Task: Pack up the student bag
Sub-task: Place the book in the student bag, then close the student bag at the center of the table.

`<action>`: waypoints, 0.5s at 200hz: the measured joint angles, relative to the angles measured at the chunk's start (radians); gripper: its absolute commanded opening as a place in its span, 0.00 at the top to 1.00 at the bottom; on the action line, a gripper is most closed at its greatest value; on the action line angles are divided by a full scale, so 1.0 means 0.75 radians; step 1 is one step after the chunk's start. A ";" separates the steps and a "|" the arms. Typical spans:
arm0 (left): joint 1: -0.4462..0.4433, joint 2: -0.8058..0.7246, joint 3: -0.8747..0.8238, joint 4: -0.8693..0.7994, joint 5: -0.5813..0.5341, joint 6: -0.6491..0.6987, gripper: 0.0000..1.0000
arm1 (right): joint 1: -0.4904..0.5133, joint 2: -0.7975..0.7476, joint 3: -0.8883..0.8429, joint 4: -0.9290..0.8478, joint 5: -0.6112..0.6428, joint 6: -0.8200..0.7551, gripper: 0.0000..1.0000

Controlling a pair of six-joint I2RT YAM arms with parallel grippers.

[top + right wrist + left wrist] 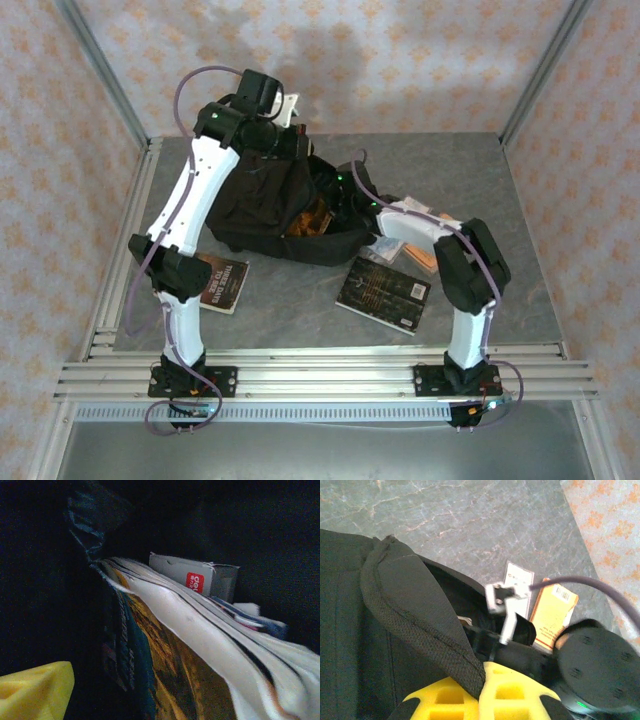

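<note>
The student bag (262,205), a black fabric backpack, lies in the middle of the table with its opening towards the right. My left gripper (481,687) is shut on the bag's mesh-edged top flap (420,630) and holds it up at the bag's far side (280,135). My right gripper (338,195) is inside the opening. In the right wrist view, one yellow finger (37,690) stands apart from a book with an orange and teal cover (165,675), and the jaws are open. Behind that book are white page edges and a grey box with a red label (195,580).
A black book (385,291) lies on the table in front of the bag. A dark book with a white title (222,282) lies by the left arm. An orange and white book (420,228) (552,612) lies under the right arm. Patterned walls close in the table.
</note>
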 measured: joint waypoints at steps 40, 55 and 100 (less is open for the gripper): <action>0.009 0.013 -0.069 0.069 -0.002 0.000 1.00 | 0.000 -0.202 0.030 -0.268 0.171 -0.233 0.15; 0.006 0.012 -0.133 0.110 -0.013 0.001 1.00 | 0.000 -0.269 0.028 -0.356 0.245 -0.294 0.16; 0.006 0.012 -0.367 0.251 -0.096 -0.017 1.00 | -0.001 -0.460 -0.009 -0.599 0.525 -0.395 0.16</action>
